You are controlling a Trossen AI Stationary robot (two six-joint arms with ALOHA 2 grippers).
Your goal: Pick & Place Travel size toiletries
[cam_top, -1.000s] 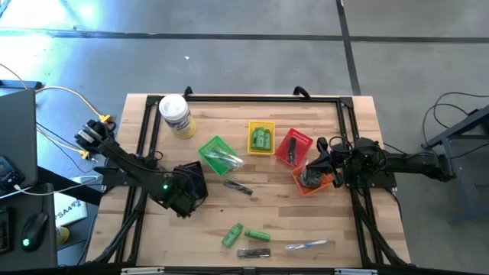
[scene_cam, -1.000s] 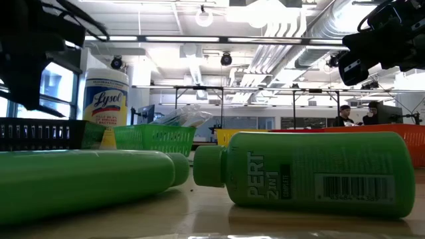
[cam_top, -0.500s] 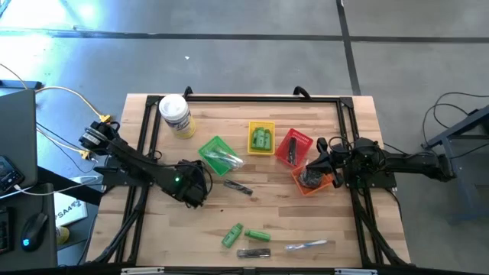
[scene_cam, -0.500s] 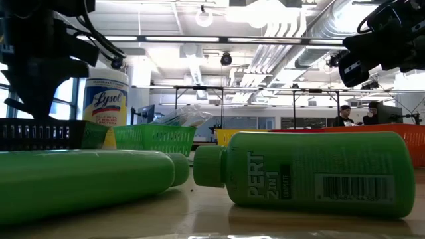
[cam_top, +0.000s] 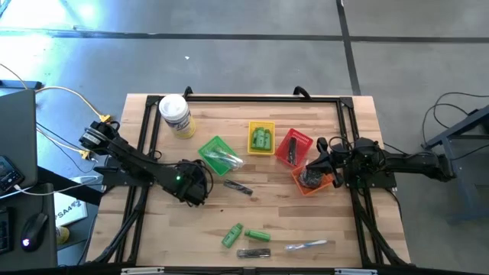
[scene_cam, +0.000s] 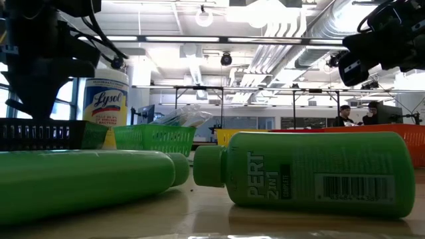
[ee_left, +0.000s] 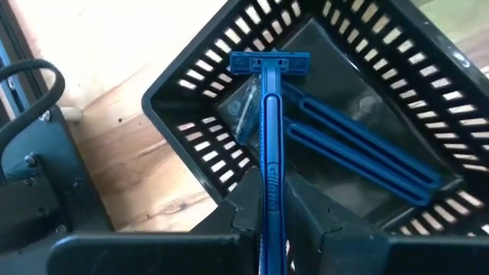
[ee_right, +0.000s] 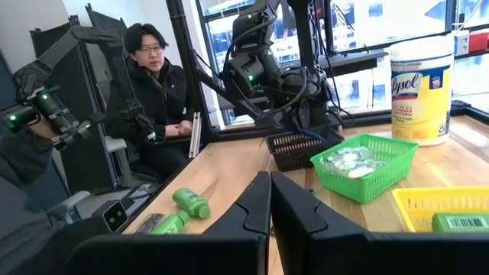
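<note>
My left gripper (cam_top: 194,184) is over the black mesh basket (ee_left: 191,130) at the table's left and is shut on a blue razor (ee_left: 269,114). The razor's head (ee_left: 269,62) points down into the basket, where two more blue razors (ee_left: 359,149) lie. The basket also shows in the low view (scene_cam: 40,133), under my left gripper (scene_cam: 36,79). My right gripper (cam_top: 319,165) is shut and empty above the orange basket (cam_top: 299,186). Loose near the front edge lie two green bottles (cam_top: 243,235), a dark piece (cam_top: 252,253) and a clear-wrapped silvery piece (cam_top: 307,245). A dark stick (cam_top: 238,187) lies mid-table. My left gripper pinches the razor's handle (ee_left: 269,179) between its two fingers (ee_left: 248,208), on the half away from the head. The fingers point down from above and the razor runs along them, head lowest. Whether the head touches the basket, I cannot tell.
A green basket (cam_top: 206,149) holds clear-wrapped pieces, a yellow basket (cam_top: 250,130) holds green bottles, and a red basket (cam_top: 300,140) holds a dark stick. The big white-lidded jar (cam_top: 176,116) stands at the far left. A black frame (cam_top: 260,97) rims the table. A person (ee_right: 153,84) sits beyond it.
My left gripper has gone a little toward the table's far edge and right, and down over the black basket, carrying the razor; in the last half second it has kept still.
</note>
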